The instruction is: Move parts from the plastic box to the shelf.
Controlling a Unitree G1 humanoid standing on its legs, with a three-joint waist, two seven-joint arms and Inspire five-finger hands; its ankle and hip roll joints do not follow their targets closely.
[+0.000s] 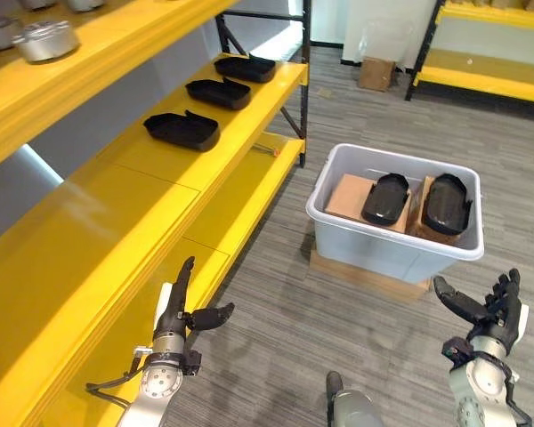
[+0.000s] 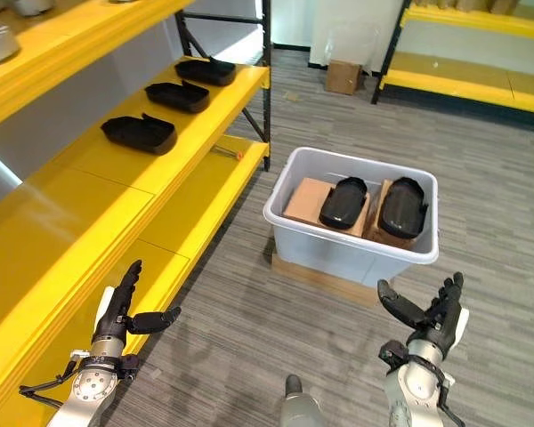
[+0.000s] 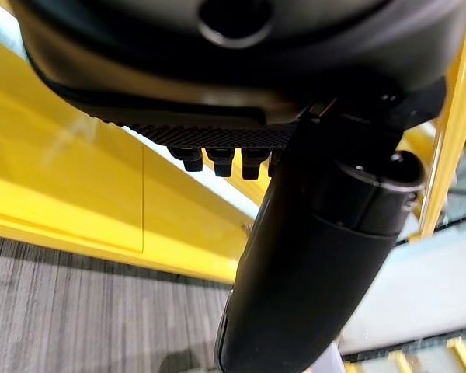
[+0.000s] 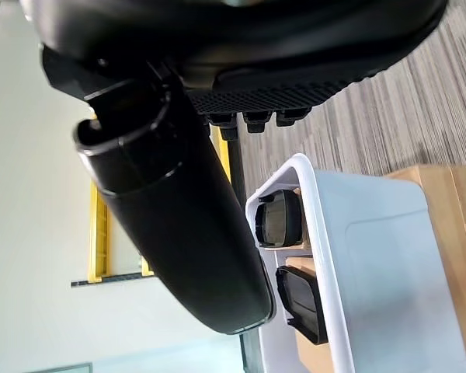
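Observation:
A pale plastic box stands on the floor on a flat cardboard base, ahead and to the right. Inside it two black moulded parts lie on cardboard pieces. Three more black parts sit in a row on the yellow shelf at the left. My left hand is low beside the shelf's front edge, fingers straight, empty. My right hand hovers near the box's front right corner, fingers spread, holding nothing.
An upper yellow shelf holds round metal parts. A lower yellow shelf board runs beneath. Another yellow rack and a small cardboard box stand at the far side. Grey floor lies between shelf and box.

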